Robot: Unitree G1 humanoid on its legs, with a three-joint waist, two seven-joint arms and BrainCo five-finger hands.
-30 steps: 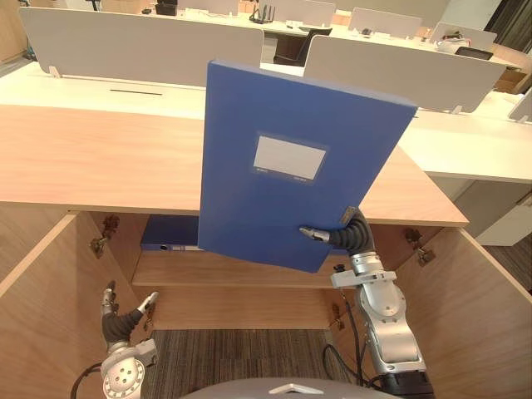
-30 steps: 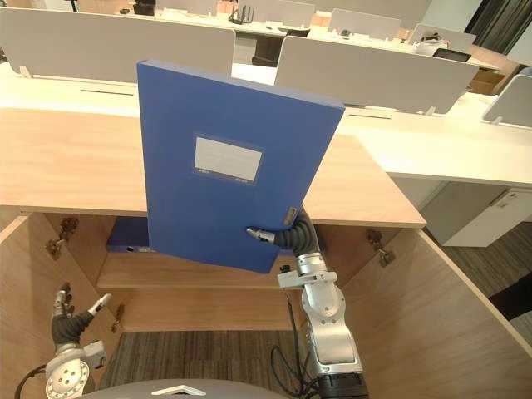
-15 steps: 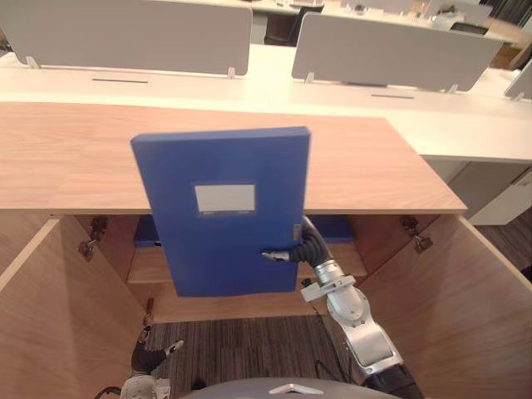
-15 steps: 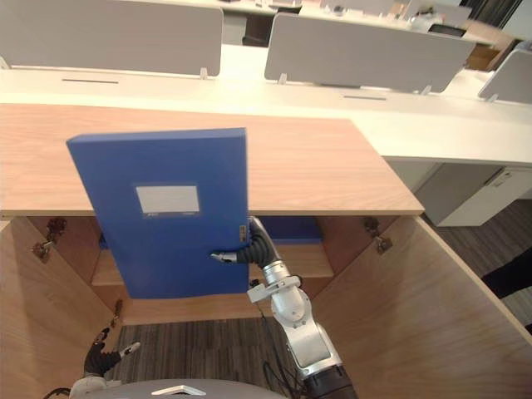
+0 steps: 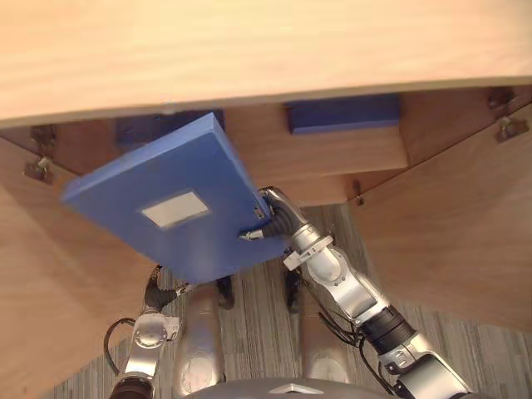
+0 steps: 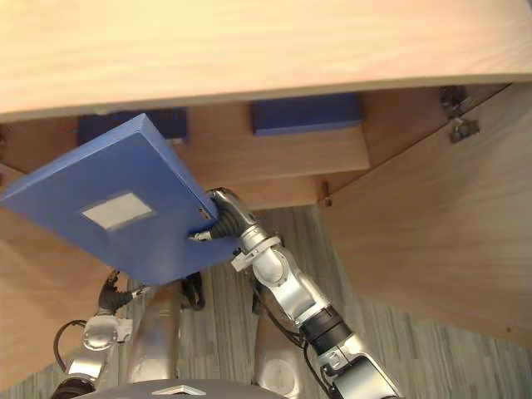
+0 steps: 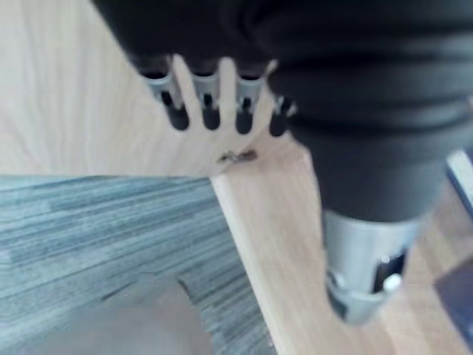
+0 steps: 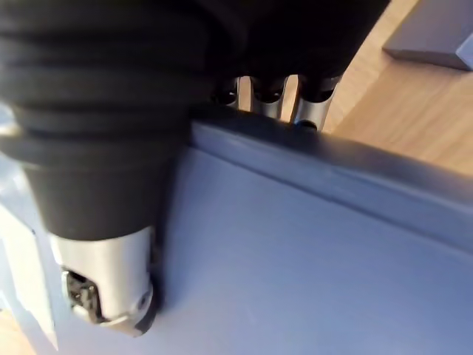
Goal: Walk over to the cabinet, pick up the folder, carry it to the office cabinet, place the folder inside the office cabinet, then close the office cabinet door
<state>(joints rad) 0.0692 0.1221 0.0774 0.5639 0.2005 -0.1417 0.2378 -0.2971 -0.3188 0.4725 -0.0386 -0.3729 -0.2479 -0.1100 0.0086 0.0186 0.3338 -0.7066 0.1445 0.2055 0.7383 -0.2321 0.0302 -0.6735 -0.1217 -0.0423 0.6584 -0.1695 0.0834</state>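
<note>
A flat blue box file [image 5: 343, 114] and a second one [image 5: 143, 129] lie apart above grey striped carpet [image 5: 490, 353]

An office, by its wooden cabinet [image 5: 449, 216] shelving blue folders [image 5: 345, 114] above grey carpet [image 5: 490, 357].

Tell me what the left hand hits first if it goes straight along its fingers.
Most likely the pale wooden cabinet panel straight ahead of the left hand; nothing shows between them, though the depth is unclear.
</note>
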